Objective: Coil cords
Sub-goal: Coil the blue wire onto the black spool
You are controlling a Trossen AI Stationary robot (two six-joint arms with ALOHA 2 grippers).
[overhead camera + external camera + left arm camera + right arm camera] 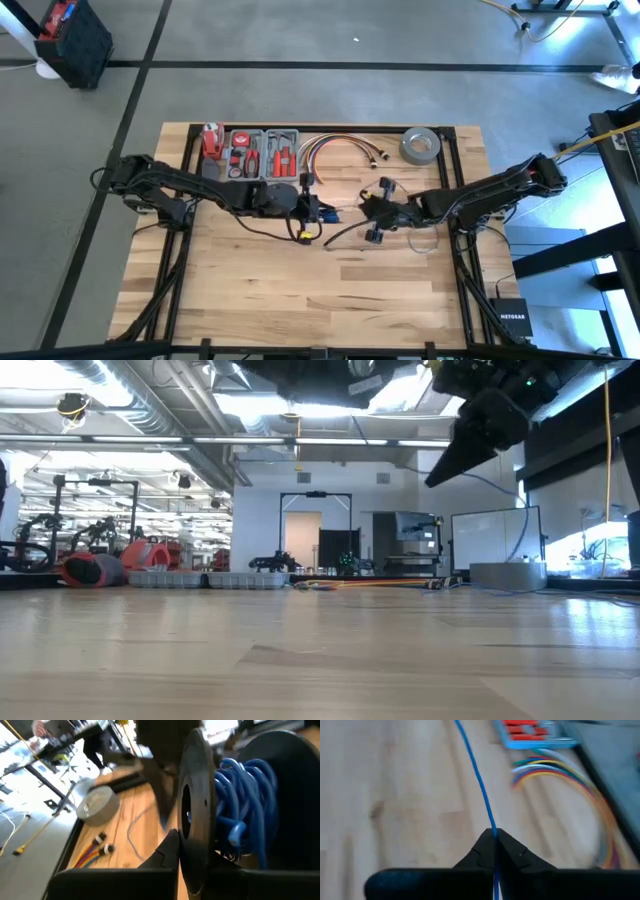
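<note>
High view shows both my arms reaching in over the middle of the desk (250, 290) from either side. My left end effector (310, 215) is near the centre, just in front of the tool tray (262, 153), and its fingers are together, clamped on a black spool (195, 820). In the left wrist view that spool has a round black flange and blue wire (245, 805) wound in many turns beside it. My right end effector (378, 212) is just to the right of the left one, the two close but apart. Its fingers are pressed together on the blue wire, which in the right wrist view runs taut from between my fingertips (520, 854) out over the bare wood. A thin loose loop of the same wire lies on the desk near my right arm, toward the right edge. A thin black cord (345, 232) curves across the wood between and just in front of the two end effectors; I cannot tell where its ends lie.

Along the far edge of the desk, the bundle of coloured cables (340, 148) arcs between the tool tray and the grey tape roll (421, 146), with its plug ends near the roll. In the high view their near ends show right beside my left end effector.

Low view has my right end effector dark and raised above the desk at the upper right; the wood below it is bare.
</note>
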